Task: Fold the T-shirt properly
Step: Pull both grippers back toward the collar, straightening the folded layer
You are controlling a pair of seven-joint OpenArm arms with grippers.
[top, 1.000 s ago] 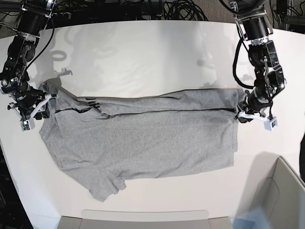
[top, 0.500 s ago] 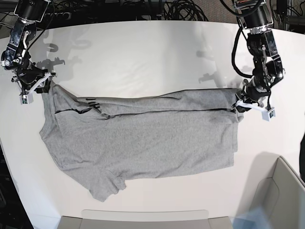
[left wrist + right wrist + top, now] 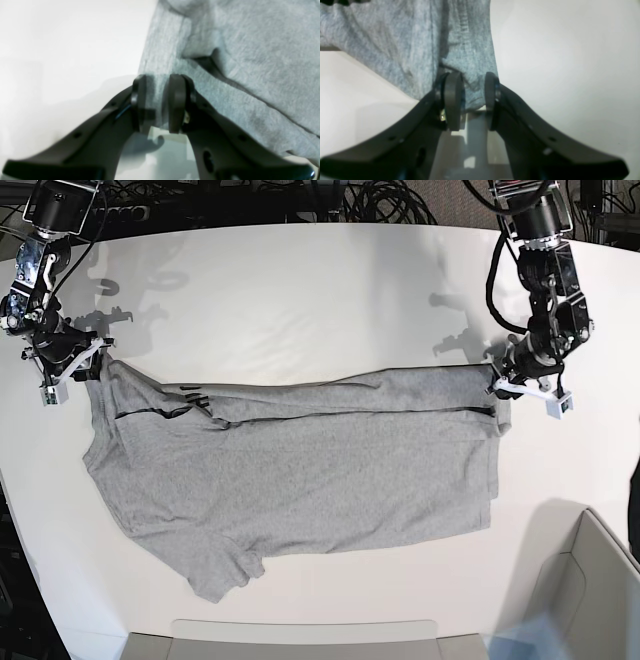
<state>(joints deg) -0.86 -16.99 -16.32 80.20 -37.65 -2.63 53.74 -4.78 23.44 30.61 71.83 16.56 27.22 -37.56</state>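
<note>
The T-shirt (image 3: 300,470) lies flat across the middle of the white table (image 3: 300,290). Its near long edge is turned over as a narrow band, and one sleeve sticks out at the far side. I stand at the two ends of that band.

My right gripper (image 3: 472,100) is at the collar end. Its fingers are apart, and the cloth edge lies on the table below them, so I judge that it is not clamping anything. My left gripper (image 3: 157,102) is at the hem end. Cloth also lies below its two pads (image 3: 176,100), which are apart. This view is blurred, but they do not press the cloth.

The danger I see is in pulling away. If one pad catches a layer while I rise, that corner comes up with me, the turned band opens again and the fold line becomes crooked. Leaving on one side first could also drag the shirt sideways on the smooth table. The free sleeve can spoil the next fold if I ignore it.
</note>
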